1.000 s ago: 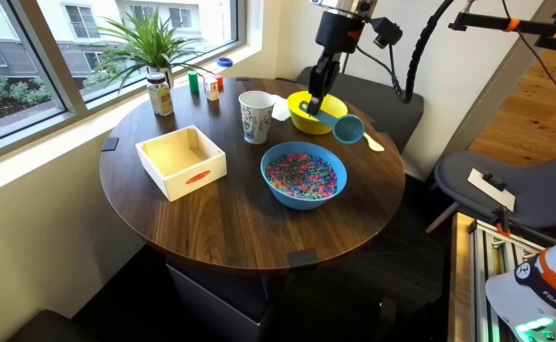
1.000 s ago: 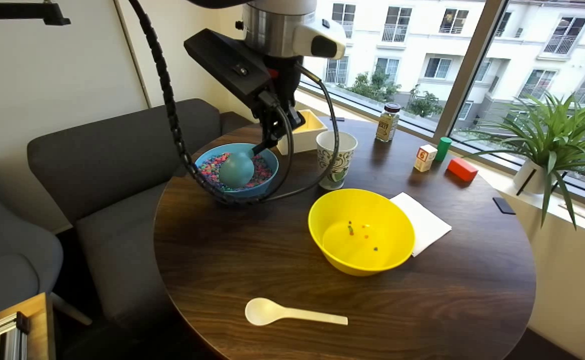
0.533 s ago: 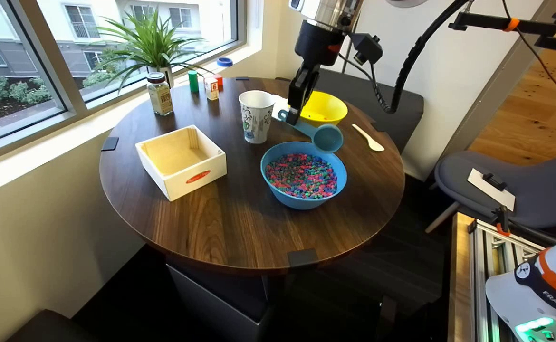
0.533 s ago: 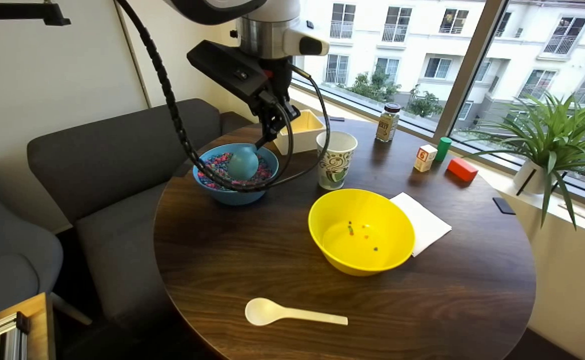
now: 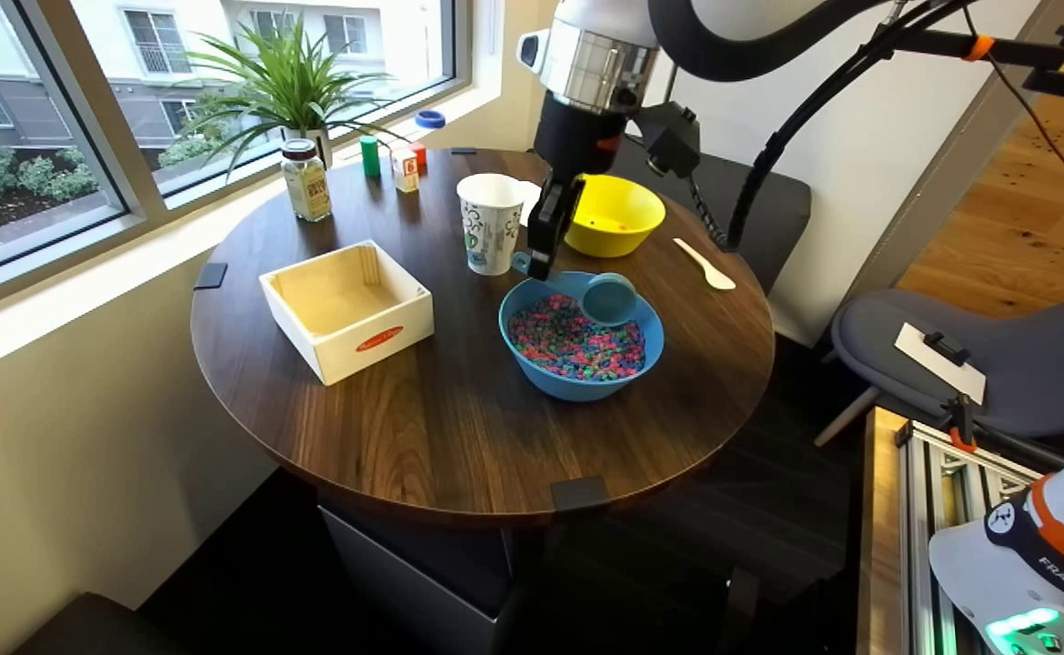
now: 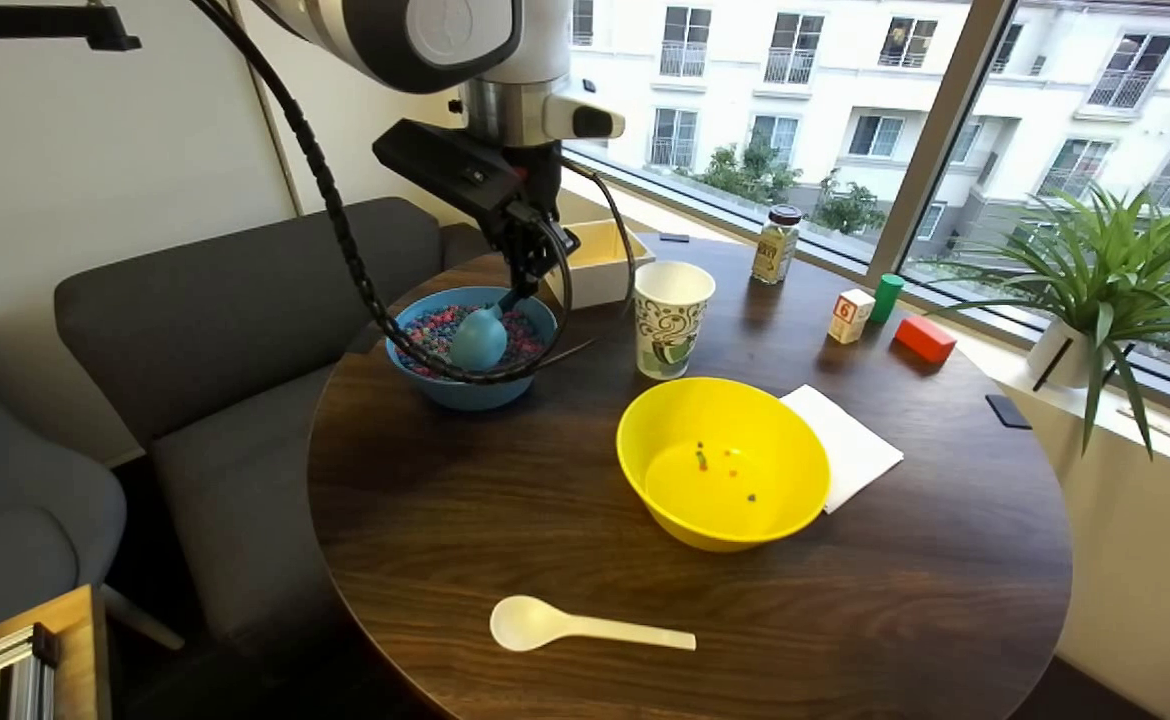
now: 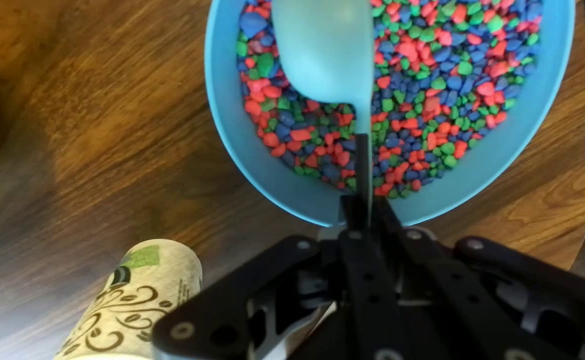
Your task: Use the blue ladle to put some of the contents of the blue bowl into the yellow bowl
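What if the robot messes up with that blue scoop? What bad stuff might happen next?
The blue ladle might twist or slip, because the tool seems to hold it only by its thin handle.

Some bits could fall on the table on the way, since the yellow bowl stands apart from the blue bowl.

The tool might also bump the paper cup, which stands close beside the blue bowl.

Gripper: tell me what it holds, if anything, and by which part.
The gripper holds the blue ladle by its handle, toward the end away from its round scoop.
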